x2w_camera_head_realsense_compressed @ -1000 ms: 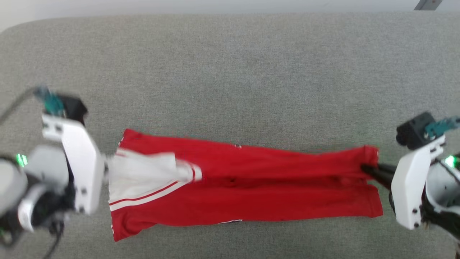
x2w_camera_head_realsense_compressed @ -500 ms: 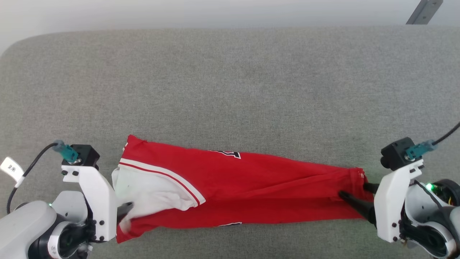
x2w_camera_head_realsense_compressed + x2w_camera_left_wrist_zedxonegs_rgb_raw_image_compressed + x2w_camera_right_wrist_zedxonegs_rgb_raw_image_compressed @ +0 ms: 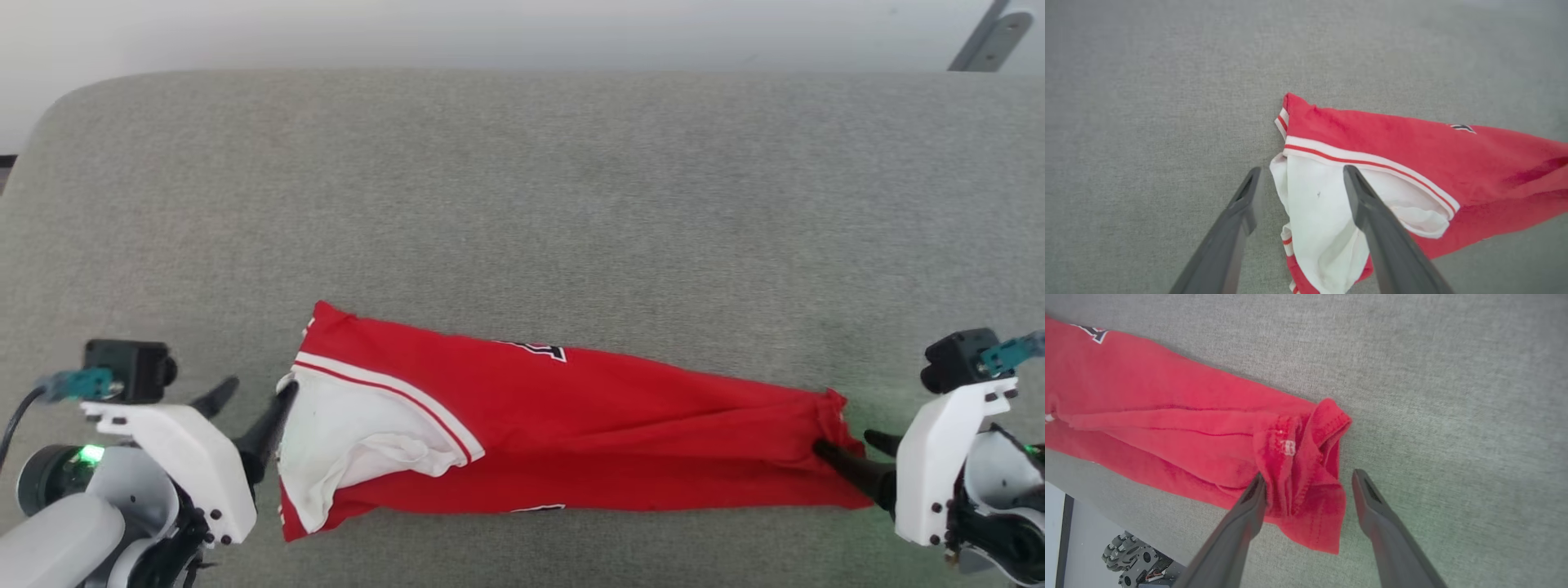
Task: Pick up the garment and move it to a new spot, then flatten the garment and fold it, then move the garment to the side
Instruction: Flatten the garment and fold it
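There's the shirt [image 3: 571,433], stretched in a long narrow band across the near part of the grey cushion [image 3: 522,204], white sleeve at the left end, bunched hem at the right. Down low, the left gripper [image 3: 260,385] angles toward the sleeve, jaws wide, holding nothing: one finger over white cloth, one over cushion. Opposite, the right gripper [image 3: 844,441] points left, jaws wide, straddling the hem bunch unclamped.

Soft, even light is bathing the grey cushion [image 3: 522,188], the garment [image 3: 620,425] is casting barely any shadow, and a green glow is tinting the cushion by its hem.
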{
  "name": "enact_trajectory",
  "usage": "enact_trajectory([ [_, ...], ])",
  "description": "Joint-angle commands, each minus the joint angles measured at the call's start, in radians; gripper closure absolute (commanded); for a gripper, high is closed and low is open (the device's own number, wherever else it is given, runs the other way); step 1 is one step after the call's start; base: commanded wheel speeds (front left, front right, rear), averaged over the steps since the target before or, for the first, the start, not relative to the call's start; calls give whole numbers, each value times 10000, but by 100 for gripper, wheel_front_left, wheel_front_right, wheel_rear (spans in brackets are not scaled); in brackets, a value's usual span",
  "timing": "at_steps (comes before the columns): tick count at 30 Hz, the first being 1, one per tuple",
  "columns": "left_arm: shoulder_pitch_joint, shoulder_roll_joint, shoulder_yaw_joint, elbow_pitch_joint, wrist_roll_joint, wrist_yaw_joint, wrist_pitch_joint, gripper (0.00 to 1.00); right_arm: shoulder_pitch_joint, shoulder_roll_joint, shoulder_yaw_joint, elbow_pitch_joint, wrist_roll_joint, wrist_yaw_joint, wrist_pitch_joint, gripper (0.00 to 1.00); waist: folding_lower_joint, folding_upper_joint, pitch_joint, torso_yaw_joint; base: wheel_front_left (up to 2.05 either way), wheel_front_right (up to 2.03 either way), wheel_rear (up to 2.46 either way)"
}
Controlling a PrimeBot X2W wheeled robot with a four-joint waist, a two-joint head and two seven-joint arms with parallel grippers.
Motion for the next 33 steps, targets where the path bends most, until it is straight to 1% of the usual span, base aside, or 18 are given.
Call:
enact_trajectory([
  [1, 204, -78, 98, 80, 54, 18, -334, 0, -158, 34, 72, 172, 77, 0, -79, 0, 0, -1, 29, 94, 0, 0, 0],
  [5, 653, -246, 345, 262, 287, -110, -1656, 0, -518, 109, 667, 951, 507, 0, -442, 0, 0, -1, 70, 326, 0, 0, 0],
  [7, 866, -416, 485, 341, 267, -190, -2241, 0, -753, 100, 1061, 1338, 838, 0, -621, 0, 0, -1, 95, 451, 0, 0, 0],
  [10, 1090, -567, 709, 520, 480, -212, -2837, 0, -938, 62, 1703, 1976, 1159, 0, -665, 0, 0, -1, 93, 647, 0, 0, 0],
  [11, 1189, -610, 790, 576, 624, -237, -2968, 0, -1025, 63, 1901, 2168, 1259, 0, -703, 20, 0, -1, 93, 700, 0, 0, 0],
  [12, 1276, -714, 937, 640, 715, -244, -3070, 0, -1105, 66, 2033, 2339, 1384, 0, -765, 58, 0, -1, 96, 752, 0, 0, 0],
  [13, 1391, -881, 1109, 690, 657, -269, -3129, 0, -1182, 55, 2157, 2444, 1539, 0, -869, 100, 0, -1, 92, 811, 0, 0, 0],
  [14, 1528, -981, 1302, 759, 820, -307, -3175, 0, -1246, 4, 2270, 2547, 1667, 1, -947, 100, 0, -1, 84, 858, 0, 0, 0],
  [15, 1662, -1065, 1524, 862, 997, -250, -3211, 0, -1285, -104, 2348, 2638, 1776, 0, -1002, 100, 0, -1, 80, 893, 0, 0, 0],
  [18, 2224, -1791, 2727, 923, 1601, -419, -3213, 0, -1440, -415, 2218, 2835, 2258, -3, -1217, 100, 0, -1, 54, 970, 0, 0, 0],
  [20, 2802, -2281, 3569, 954, 2166, -643, -3211, 0, -1527, -709, 2006, 2880, 2559, -16, -1315, 100, 0, -1, 36, 973, 0, 0, 0],
  [25, 4135, -3689, 5637, 977, 3627, -1568, -3213, 0, -1488, -1484, 1380, 2930, 3001, -8, -1506, 100, 0, -1, 8, 858, 0, 0, 0],
  [27, 4574, -4281, 6371, 977, 4108, -2040, -3214, 0, -1435, -1745, 1101, 3004, 3031, -3, -1582, 100, 0, -1, 16, 782, 0, 0, 0],
  [30, 5051, -5065, 7326, 1081, 4732, -2652, -3215, 0, -1413, -2198, 618, 3201, 2943, -3, -1641, 100, 0, -1, 37, 645, 0, 0, 0],
  [31, 5051, -5065, 7326, 1081, 4732, -2652, -3215, 0, -1413, -2198, 618, 3201, 2943, -3, -1641, 100, 0, -1, 37, 645, 0, 0, 0],
  [33, 5280, -5513, 7802, 1156, 5144, -3007, -3213, 0, -1438, -2459, 296, 3380, 2863, -3, -1671, 100, 0, -1, 51, 554, 0, 0, 0],
])
